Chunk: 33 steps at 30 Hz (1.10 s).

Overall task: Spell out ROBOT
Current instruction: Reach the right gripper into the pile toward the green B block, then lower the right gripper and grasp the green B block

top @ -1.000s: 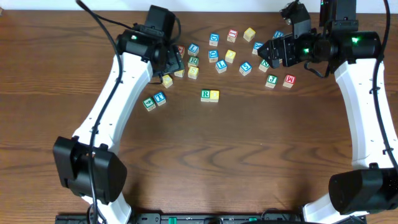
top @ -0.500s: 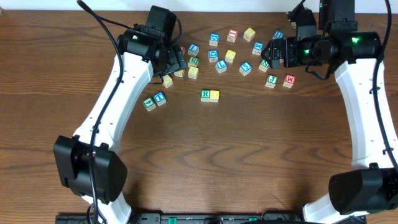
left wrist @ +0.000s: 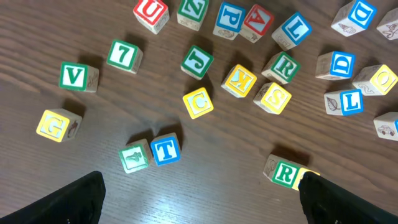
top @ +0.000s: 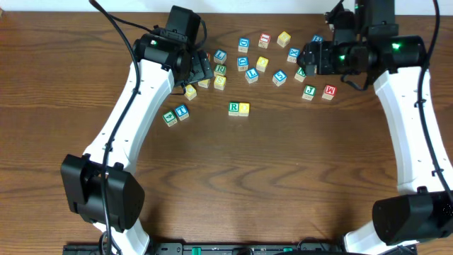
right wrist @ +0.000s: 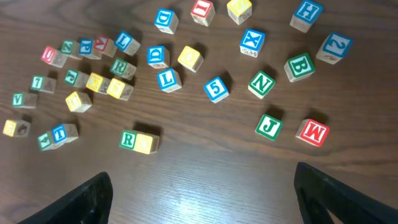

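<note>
Green R cube beside yellow cube

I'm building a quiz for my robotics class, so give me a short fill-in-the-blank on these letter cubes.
1. The R cube set apart from the scatter touches a plain cube whose face is ___.
2. The T cube has a green neighbour showing the digit ___.
3. Beside the red M cube lies a green cube lettered ___.

Missing words: yellow; 4; J.
</note>
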Motion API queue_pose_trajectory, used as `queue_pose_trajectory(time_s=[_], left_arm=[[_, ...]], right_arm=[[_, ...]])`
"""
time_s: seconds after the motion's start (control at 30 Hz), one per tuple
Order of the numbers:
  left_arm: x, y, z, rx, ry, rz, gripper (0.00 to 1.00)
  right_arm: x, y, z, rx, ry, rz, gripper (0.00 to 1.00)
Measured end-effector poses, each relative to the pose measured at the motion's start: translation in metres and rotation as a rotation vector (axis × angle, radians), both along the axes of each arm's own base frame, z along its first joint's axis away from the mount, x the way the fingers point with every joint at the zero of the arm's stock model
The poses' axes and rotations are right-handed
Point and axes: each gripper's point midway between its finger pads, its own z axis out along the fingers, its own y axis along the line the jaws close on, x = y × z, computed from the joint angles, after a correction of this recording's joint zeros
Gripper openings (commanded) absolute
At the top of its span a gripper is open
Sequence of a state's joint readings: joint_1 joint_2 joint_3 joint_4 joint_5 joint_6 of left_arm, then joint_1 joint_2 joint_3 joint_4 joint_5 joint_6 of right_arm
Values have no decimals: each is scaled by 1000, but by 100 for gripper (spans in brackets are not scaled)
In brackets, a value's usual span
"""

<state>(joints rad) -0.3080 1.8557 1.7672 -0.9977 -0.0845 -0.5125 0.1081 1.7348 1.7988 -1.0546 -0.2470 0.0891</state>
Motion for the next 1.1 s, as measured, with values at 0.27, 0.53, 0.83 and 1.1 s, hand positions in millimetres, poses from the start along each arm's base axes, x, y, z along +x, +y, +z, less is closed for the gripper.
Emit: queue_pose_trajectory(time_s=[0.27, 0.53, 0.83, 1.1], left_arm=[[5, 42, -1, 31, 15, 33, 98], [-1, 96, 11, 37, 18, 141, 98], [-1, 100, 14, 39, 14, 144, 98], [-2, 100, 14, 39, 14, 144, 99]], right_arm=[[11, 0, 9, -52, -32, -106, 83], [26, -13, 6, -69, -33, -221, 79], [76, -34, -18, -26, 84, -404, 79], [91, -63, -100, 43, 285, -680, 64]])
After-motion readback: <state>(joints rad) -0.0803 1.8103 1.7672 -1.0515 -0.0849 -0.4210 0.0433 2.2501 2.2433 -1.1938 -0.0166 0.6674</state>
